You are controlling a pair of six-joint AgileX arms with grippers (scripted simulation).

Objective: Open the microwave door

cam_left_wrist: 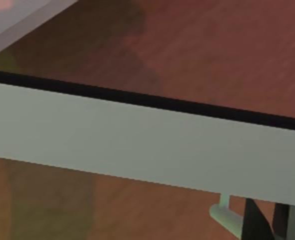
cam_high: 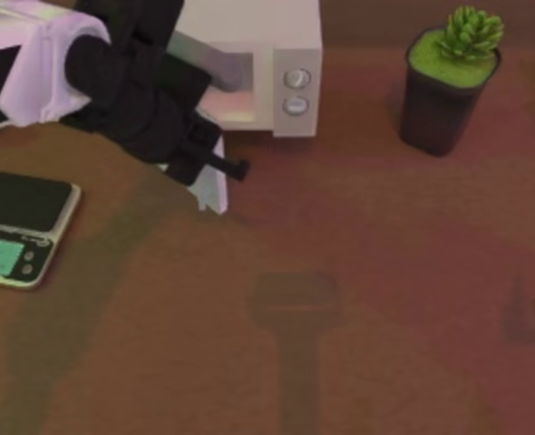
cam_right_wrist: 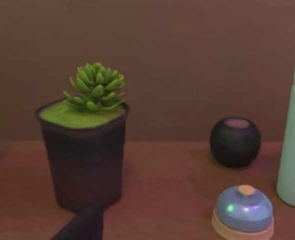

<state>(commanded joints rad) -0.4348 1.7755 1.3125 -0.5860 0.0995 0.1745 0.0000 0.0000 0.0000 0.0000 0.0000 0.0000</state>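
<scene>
From above, the boxy white microwave (cam_high: 277, 63) sits at the tabletop's (cam_high: 385, 272) far edge, cavity exposed. Its flat microwave door (cam_high: 215, 186) is swung out leftward, with the left gripper (cam_high: 236, 168) at its edge; finger spread unclear. The left wrist view shows the door's smooth white edge (cam_left_wrist: 137, 140) close up.

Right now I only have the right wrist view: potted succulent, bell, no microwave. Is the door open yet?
Observer: Yes. In the top view the microwave door stands swung out and the cavity is exposed.
Operator: Where is the left gripper?
Observer: The left gripper is at the door's outer edge, in front of the microwave.
Operator: Anything on the table's left side?
Observer: A kitchen scale lies near the left edge, apart from the door.
</scene>
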